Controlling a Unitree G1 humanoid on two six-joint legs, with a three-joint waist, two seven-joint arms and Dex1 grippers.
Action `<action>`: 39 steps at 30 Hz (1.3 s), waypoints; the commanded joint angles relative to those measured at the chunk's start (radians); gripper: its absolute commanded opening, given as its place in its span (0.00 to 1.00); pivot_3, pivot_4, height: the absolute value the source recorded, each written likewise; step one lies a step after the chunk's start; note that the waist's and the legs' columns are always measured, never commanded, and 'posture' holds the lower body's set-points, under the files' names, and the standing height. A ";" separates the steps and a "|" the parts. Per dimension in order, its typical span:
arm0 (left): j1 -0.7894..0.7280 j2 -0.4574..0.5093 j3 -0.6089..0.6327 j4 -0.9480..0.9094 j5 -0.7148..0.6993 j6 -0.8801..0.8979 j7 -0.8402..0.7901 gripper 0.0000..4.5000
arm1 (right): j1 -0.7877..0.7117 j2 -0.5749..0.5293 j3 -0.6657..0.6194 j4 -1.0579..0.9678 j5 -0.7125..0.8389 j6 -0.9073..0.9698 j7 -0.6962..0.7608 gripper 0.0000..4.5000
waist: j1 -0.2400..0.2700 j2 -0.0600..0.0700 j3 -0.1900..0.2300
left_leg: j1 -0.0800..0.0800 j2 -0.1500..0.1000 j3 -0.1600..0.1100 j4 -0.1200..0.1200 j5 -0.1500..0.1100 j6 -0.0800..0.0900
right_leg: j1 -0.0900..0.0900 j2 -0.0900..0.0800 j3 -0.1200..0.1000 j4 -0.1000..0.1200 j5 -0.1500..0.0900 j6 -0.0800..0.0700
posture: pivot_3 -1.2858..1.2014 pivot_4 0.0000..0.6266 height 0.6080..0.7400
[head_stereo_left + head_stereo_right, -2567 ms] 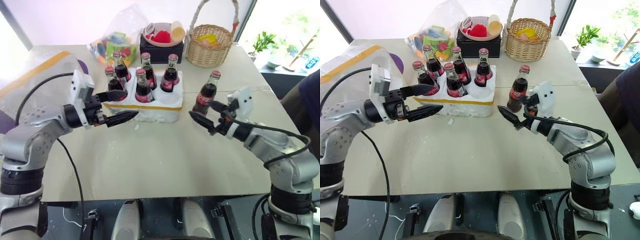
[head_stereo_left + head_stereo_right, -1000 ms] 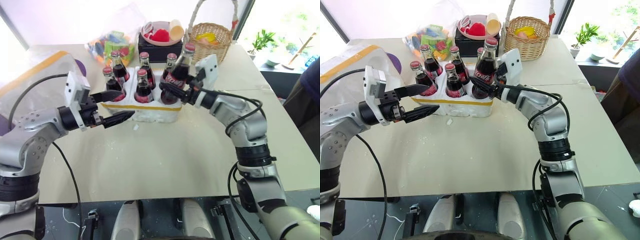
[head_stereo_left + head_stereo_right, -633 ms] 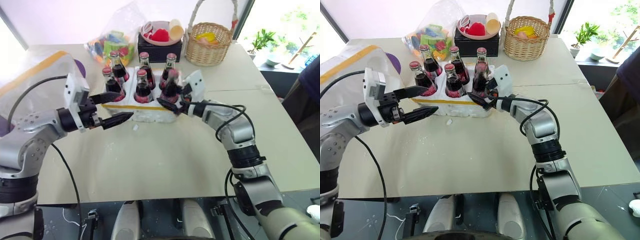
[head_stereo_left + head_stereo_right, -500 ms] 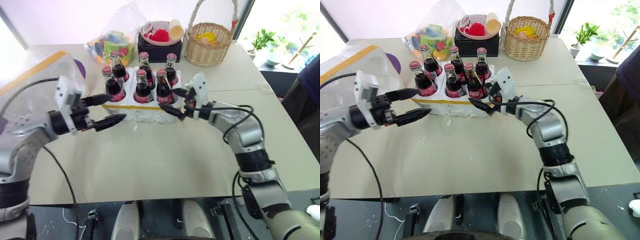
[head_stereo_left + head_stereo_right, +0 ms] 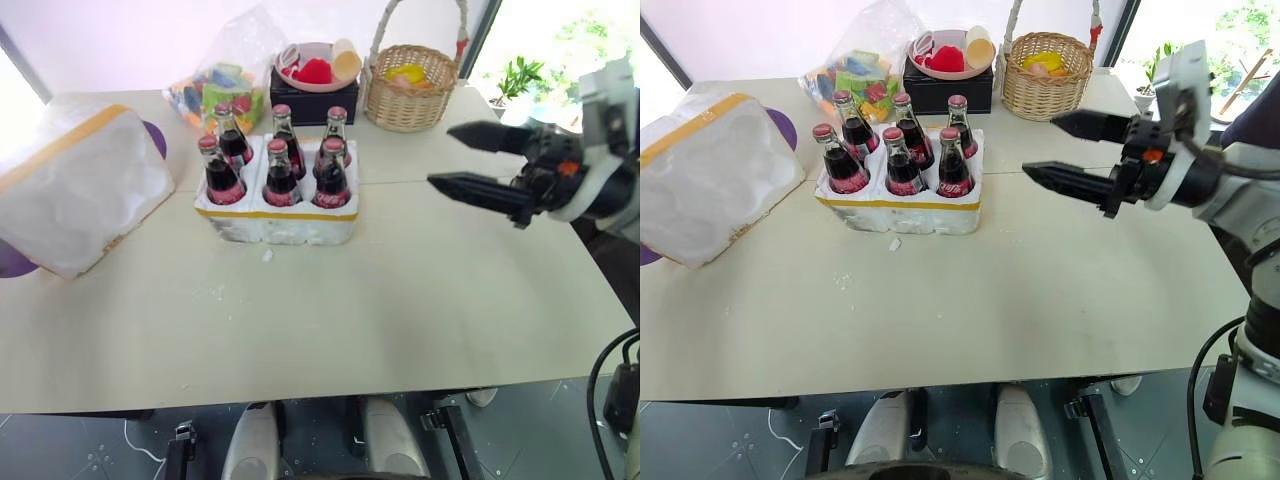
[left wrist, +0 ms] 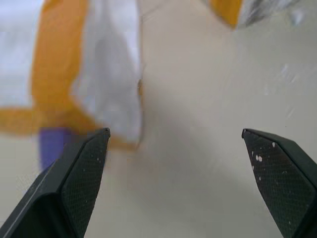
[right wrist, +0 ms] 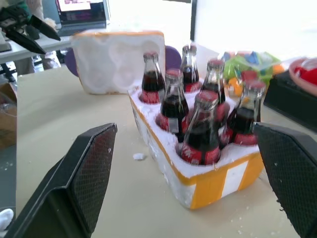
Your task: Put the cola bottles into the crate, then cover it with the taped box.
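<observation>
Now all six cola bottles stand in the crate; the right gripper hangs wide and empty, and the taped box waits alongside.

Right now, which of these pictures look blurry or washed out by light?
Left wrist view: the taped box is smeared by blur. Right wrist view: cola bottles slightly soft, bright glare behind them. Head views: windows overexposed beyond the wicker basket.
</observation>
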 commanded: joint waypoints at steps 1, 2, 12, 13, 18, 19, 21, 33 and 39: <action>-0.181 0.091 -0.196 0.235 0.061 -0.170 -0.001 1.00 | -0.045 0.004 -0.006 0.044 0.021 -0.004 -0.031 0.99 | 0.007 0.000 0.000 | -0.001 0.001 0.001 0.000 0.000 0.000 | 0.000 0.000 -0.001 -0.002 0.001 -0.001 | 0.52 0.24 1.00; -0.284 0.091 -0.287 0.290 0.097 -0.206 0.026 1.00 | -0.041 0.007 0.006 0.041 0.013 -0.014 -0.033 0.99 | 0.008 -0.001 0.000 | -0.002 0.002 0.003 -0.001 0.000 0.000 | -0.001 0.000 -0.001 -0.004 0.001 -0.002 | 0.52 0.24 1.00; -1.104 -0.094 -0.815 0.694 0.527 -0.359 0.200 1.00 | 0.021 0.011 0.010 0.012 -0.005 -0.051 -0.085 0.99 | 0.020 -0.003 -0.001 | -0.015 0.003 0.012 0.006 0.002 0.005 | -0.011 0.001 -0.001 0.008 0.009 0.011 | 0.52 0.24 1.00; -1.133 -0.106 -0.842 0.714 0.556 -0.359 0.209 1.00 | 0.027 0.006 0.000 0.005 -0.003 -0.049 -0.093 0.99 | 0.020 -0.004 -0.001 | -0.014 0.004 0.012 0.006 0.002 0.005 | -0.011 0.002 -0.001 0.008 0.009 0.011 | 0.52 0.24 1.00; -1.209 -0.149 -0.920 0.779 0.644 -0.338 0.210 1.00 | 0.068 -0.007 -0.043 -0.032 0.008 -0.044 -0.137 0.99 | 0.024 -0.004 -0.001 | -0.014 0.005 0.012 0.007 0.002 0.004 | -0.011 0.002 0.000 0.008 0.008 0.011 | 0.52 0.24 1.00; -1.219 -0.157 -0.929 0.783 0.656 -0.331 0.204 1.00 | 0.079 -0.009 -0.051 -0.043 0.012 -0.043 -0.143 0.99 | 0.027 -0.004 -0.001 | -0.014 0.005 0.012 0.008 0.002 0.004 | -0.011 0.002 0.000 0.008 0.008 0.011 | 0.52 0.24 1.00; -1.244 -0.174 -0.940 0.793 0.670 -0.307 0.191 1.00 | 0.101 -0.010 -0.069 -0.063 0.022 -0.038 -0.159 0.99 | 0.029 -0.004 -0.001 | -0.014 0.005 0.012 0.008 0.002 0.004 | -0.011 0.002 0.000 0.008 0.008 0.011 | 0.52 0.24 1.00; -1.361 -0.194 -1.002 0.802 0.742 -0.173 -0.034 1.00 | 0.152 0.004 -0.076 -0.107 0.043 -0.056 -0.223 0.99 | 0.029 -0.005 -0.001 | -0.015 0.005 0.012 0.010 0.002 0.005 | -0.010 0.002 0.000 0.008 0.009 0.011 | 0.52 0.24 1.00; -1.380 -0.185 -0.995 0.799 0.744 -0.179 -0.013 1.00 | 0.168 0.013 -0.066 -0.105 0.037 -0.084 -0.227 0.99 | 0.028 -0.006 -0.001 | -0.015 0.005 0.012 0.010 0.002 0.005 | -0.010 0.003 0.000 0.009 0.009 0.011 | 0.52 0.24 1.00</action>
